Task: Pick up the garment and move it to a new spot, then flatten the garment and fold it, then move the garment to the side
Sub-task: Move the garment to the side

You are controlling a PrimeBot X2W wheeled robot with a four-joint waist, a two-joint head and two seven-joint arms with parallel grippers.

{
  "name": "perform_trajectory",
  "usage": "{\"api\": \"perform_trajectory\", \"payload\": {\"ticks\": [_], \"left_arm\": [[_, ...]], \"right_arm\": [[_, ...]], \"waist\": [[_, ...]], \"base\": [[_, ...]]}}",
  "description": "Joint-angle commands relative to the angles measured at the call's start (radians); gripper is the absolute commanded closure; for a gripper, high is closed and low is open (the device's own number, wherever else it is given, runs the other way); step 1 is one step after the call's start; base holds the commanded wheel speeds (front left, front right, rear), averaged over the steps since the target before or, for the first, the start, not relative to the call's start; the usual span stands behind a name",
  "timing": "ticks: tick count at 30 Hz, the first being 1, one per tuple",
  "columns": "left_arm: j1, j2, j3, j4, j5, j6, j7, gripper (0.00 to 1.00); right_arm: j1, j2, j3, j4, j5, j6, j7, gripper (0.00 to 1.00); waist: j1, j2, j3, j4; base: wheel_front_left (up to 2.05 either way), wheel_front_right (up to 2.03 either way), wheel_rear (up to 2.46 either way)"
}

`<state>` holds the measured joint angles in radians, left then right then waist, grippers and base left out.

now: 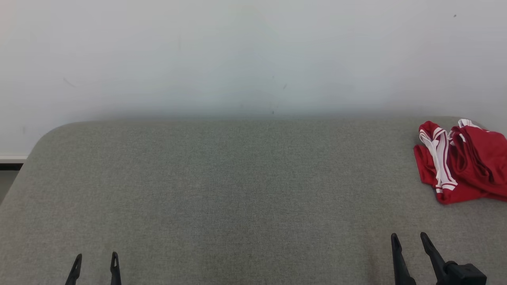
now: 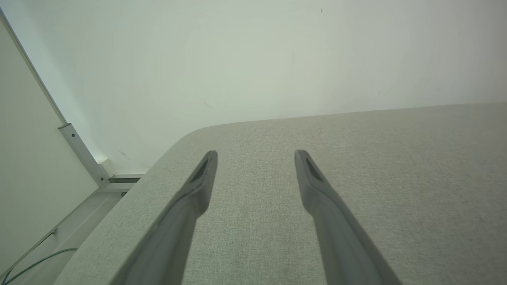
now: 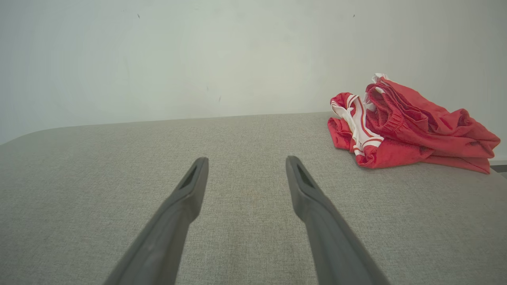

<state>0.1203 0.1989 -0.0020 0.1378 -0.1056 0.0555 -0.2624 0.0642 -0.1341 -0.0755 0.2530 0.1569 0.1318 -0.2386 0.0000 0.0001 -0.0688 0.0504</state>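
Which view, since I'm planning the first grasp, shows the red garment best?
The right wrist view: the whole crumpled garment lies in frame on the grey surface, white stripes and waistband clear. The head view crops it at the right edge. The left wrist view faces the surface's left corner.

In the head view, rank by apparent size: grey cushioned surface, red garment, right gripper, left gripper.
1. Grey cushioned surface, by far the largest.
2. Red garment, cut off at the right edge.
3. Right gripper, fingers plus some body showing.
4. Left gripper, cropped to finger ends; framing, not build, separates these two.
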Motion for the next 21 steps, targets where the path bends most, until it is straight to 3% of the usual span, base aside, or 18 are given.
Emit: {"api": "perform_trajectory", "payload": {"ticks": [1,21], "left_arm": [[-0.007,0.005,-0.004,0.0,-0.002,-0.011,-0.003,0.0],[-0.015,0.027,-0.008,-0.034,-0.039,-0.021,0.047,0.0]], "right_arm": [[-0.001,0.009,-0.003,0.004,-0.013,-0.003,-0.007,0.0],[0.026,0.037,-0.003,-0.121,-0.058,-0.003,0.043,0.0]], "waist": [[0.0,-0.0001,-0.004,0.0],[0.0,-0.0001,-0.018,-0.009]], "base": [[0.0,0.0,0.0],[0.0,0.0,0.0]]}}
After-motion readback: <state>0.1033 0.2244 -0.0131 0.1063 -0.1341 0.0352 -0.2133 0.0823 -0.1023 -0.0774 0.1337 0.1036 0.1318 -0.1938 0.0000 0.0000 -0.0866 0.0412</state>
